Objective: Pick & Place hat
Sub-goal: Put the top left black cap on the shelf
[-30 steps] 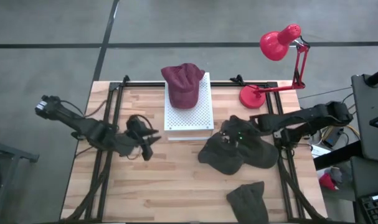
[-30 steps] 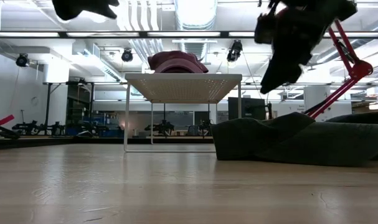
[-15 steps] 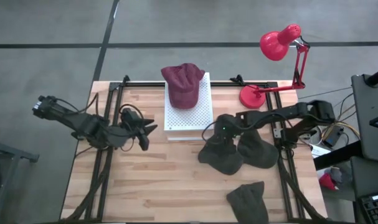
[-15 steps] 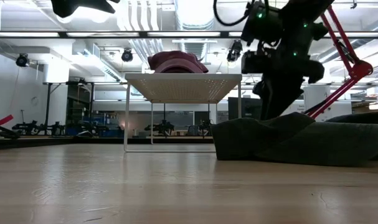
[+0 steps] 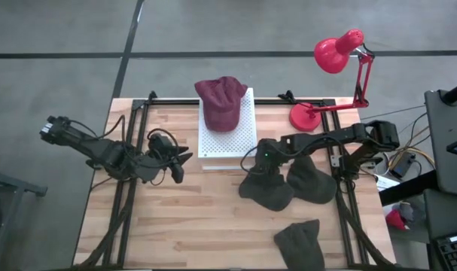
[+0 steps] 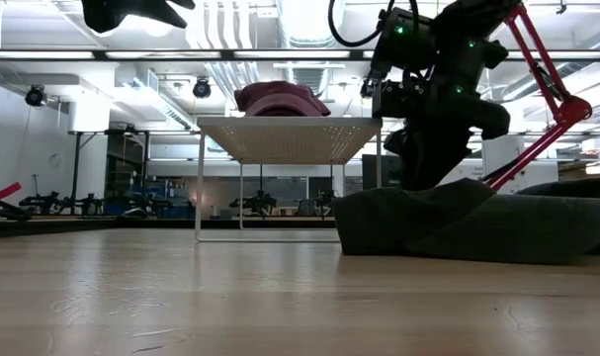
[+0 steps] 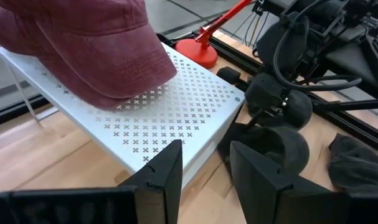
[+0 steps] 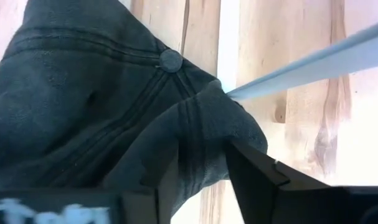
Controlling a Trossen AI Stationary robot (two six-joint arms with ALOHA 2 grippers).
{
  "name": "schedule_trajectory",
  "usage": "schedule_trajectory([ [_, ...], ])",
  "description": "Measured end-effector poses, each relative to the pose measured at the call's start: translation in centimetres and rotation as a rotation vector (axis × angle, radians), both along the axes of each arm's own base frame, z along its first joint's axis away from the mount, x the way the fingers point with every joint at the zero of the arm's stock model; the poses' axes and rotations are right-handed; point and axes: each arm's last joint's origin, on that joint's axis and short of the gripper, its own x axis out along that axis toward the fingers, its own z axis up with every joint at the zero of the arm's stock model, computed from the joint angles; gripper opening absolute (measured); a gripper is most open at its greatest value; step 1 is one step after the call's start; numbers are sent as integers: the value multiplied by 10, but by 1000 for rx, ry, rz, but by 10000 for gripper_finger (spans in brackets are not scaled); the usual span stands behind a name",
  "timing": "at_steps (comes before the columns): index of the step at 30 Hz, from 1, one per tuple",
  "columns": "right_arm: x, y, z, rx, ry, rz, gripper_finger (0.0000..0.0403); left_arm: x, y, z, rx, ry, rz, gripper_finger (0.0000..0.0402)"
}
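A maroon hat (image 5: pixel 220 102) lies on a white perforated stand (image 5: pixel 228 143) at the table's far middle. Three dark hats lie on the table's right half: one (image 5: pixel 269 192) beside the stand, one (image 5: pixel 312 183) to its right, one (image 5: pixel 300 242) at the near edge. My right gripper (image 5: pixel 258 170) is open, low over the first dark hat (image 8: pixel 83 112), its fingers either side of a raised fold of the crown (image 8: pixel 201 134). My left gripper (image 5: pixel 177 159) is open, hovering left of the stand and facing it (image 7: pixel 176 118). My right gripper comes at the dark hat from above, slanting from the table's right, one open finger (image 8: pixel 254 177) on each side of a fold of the crown near the top button (image 8: pixel 170 60). Whether the fingers touch the cloth I cannot tell. The hat lies on the table.
A red desk lamp (image 5: pixel 335 56) stands at the far right corner, its base (image 5: pixel 309 117) on the table. Black rails (image 5: pixel 134 150) run along both sides. Bare wood shows at the near left (image 5: pixel 183 226).
My right gripper has come down onto the dark hat beside the stand. My left gripper has swung slightly toward the far edge and turned toward the stand.
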Motion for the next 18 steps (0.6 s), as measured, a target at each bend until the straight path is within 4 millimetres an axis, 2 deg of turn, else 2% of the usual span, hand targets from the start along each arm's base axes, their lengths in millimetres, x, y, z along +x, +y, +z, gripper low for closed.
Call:
schedule_trajectory([
  [8,-2,0,-1,8,22,-7,18,1,0,-1,-3,1,2,129],
  [15,-14,4,5,27,107,-28,10,1,0,-1,-2,2,1,129],
  [18,-15,8,26,32,40,-36,10,1,-1,-1,-4,3,-3,129],
])
